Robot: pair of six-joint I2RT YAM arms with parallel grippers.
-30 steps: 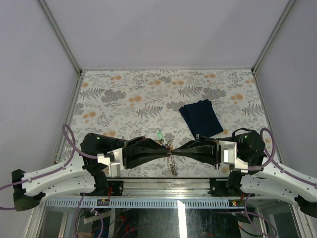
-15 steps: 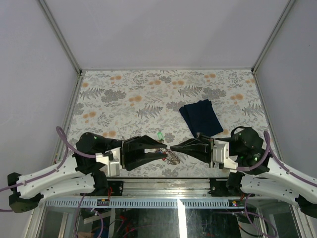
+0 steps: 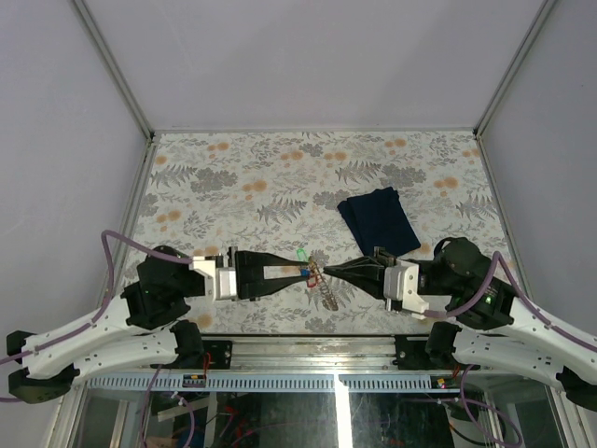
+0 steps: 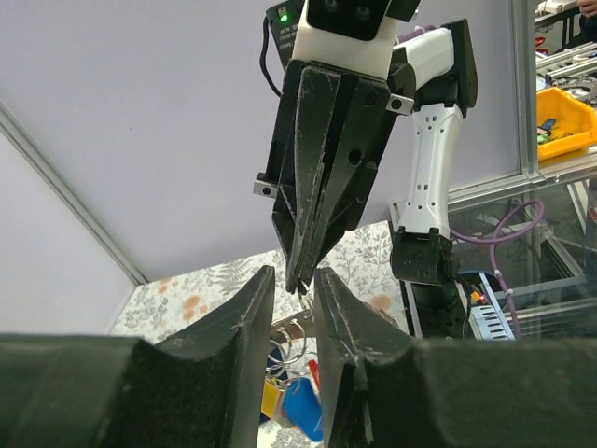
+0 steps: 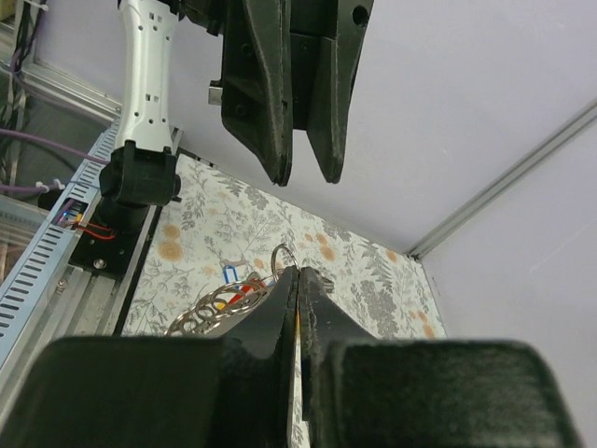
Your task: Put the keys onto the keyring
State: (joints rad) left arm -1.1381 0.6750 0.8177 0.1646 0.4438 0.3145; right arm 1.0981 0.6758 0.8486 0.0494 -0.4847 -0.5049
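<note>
Left arm (image 3: 103, 331) swung outward since earlier, wrist now level, pointing right. Right arm (image 3: 522, 329) bent, wrist pointing left, tips nearly meeting. Left jaws slightly apart; right jaws clamped on large silvery toothed metal keyring (image 3: 326, 291), dangling below tips. Green-tagged silver key (image 3: 301, 254) on floral worktop (image 3: 233, 187) just beyond. Dark navy folded cloth (image 3: 378, 221) farther back.

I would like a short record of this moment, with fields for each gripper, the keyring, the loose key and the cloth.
left gripper: jaws a little apart, nothing between them, tips facing the right gripper
right gripper: jaws shut on the keyring
keyring: hangs at the right gripper's tips; red, yellow and blue tags on it
green-tagged key: lies on the table just beyond the two grippers, not on the keyring
cloth: dark navy, folded, on the table beyond the right gripper
</note>
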